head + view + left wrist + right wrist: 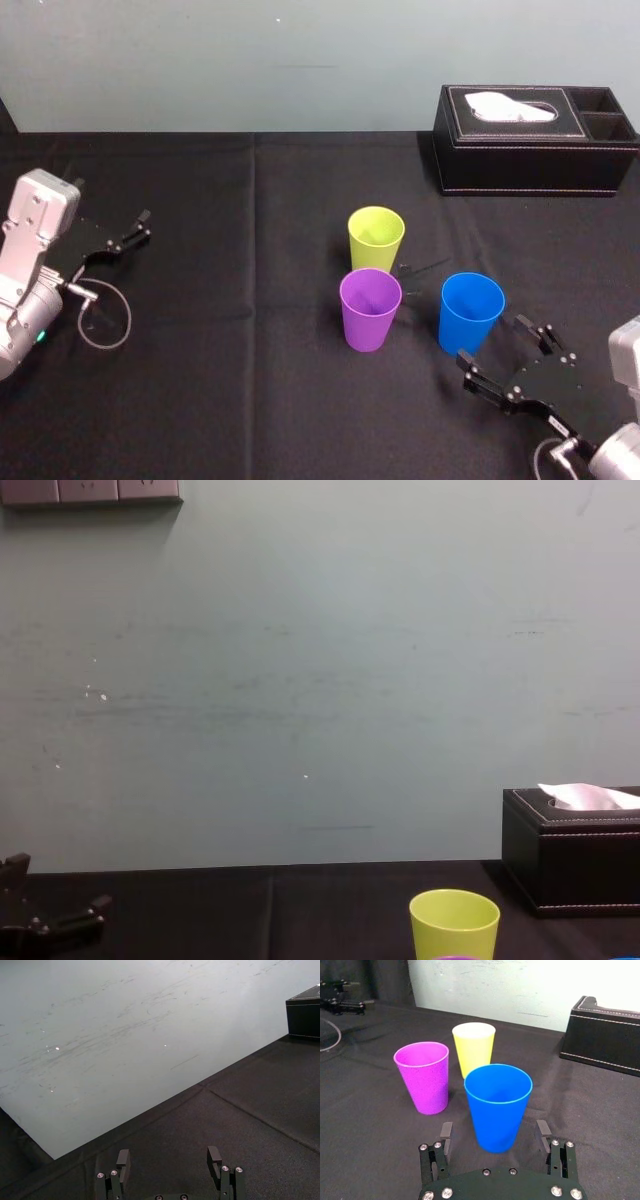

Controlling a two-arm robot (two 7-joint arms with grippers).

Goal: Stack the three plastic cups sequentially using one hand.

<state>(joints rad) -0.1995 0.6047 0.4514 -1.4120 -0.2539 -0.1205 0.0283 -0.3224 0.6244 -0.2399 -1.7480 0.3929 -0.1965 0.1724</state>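
Note:
Three cups stand upright in a cluster on the black cloth: a lime cup point(376, 238) at the back, a purple cup point(370, 308) in front of it, and a blue cup point(470, 312) to the right. My right gripper point(492, 342) is open, low by the blue cup's near right side. In the right wrist view the blue cup point(498, 1105) stands between the spread fingers point(446, 1132) with a gap on each side, the purple cup point(424, 1076) and lime cup point(473, 1046) beyond. My left gripper point(138, 228) rests open at the far left.
A black tissue box point(535, 140) stands at the back right against the pale wall. A thin cable loop point(105, 320) lies beside the left arm. The left wrist view has bare black cloth ahead of the left gripper point(168, 1155).

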